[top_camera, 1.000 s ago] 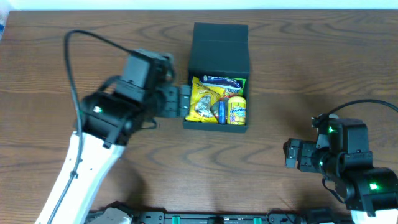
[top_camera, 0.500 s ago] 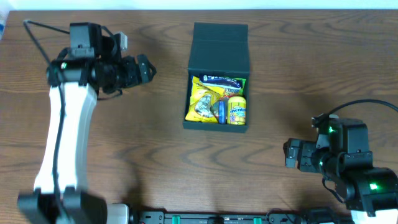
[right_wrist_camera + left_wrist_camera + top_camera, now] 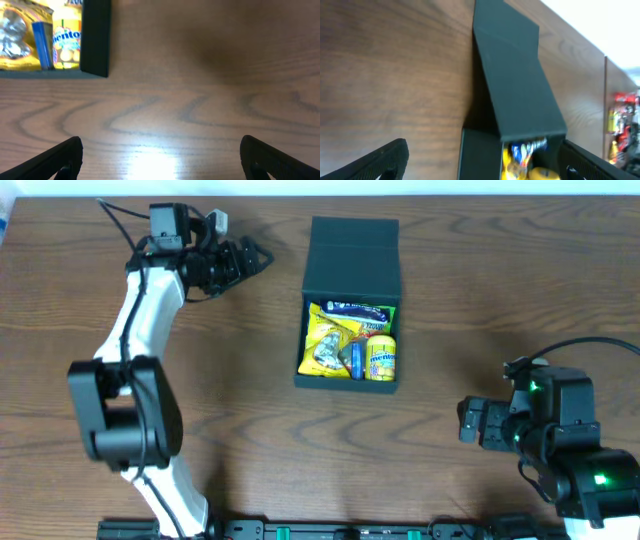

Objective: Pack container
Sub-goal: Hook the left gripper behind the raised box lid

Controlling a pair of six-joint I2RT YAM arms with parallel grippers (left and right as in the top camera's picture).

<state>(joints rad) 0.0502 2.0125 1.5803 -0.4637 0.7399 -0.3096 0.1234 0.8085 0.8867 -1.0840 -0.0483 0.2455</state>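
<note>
The dark teal container [image 3: 352,255] stands at the table's centre back, its flap lid open and leaning back. Inside lie several snack packets [image 3: 350,342], yellow, blue and green. The left wrist view shows the container [image 3: 520,95] from its side, lid raised, packets [image 3: 527,160] showing below. The right wrist view shows the container's corner [image 3: 96,37] with yellow packets [image 3: 35,37]. My left gripper [image 3: 250,258] is open and empty, left of the container's lid. My right gripper [image 3: 468,425] is open and empty over bare table at the front right.
The wooden table [image 3: 480,300] spreads round the container. A black cable [image 3: 120,215] loops off the left arm at the back left. Red and yellow items [image 3: 620,125] show beyond the table's far edge in the left wrist view.
The left arm swung away from the container's left side to the back left, then turned toward the lid. The right arm stayed still.
</note>
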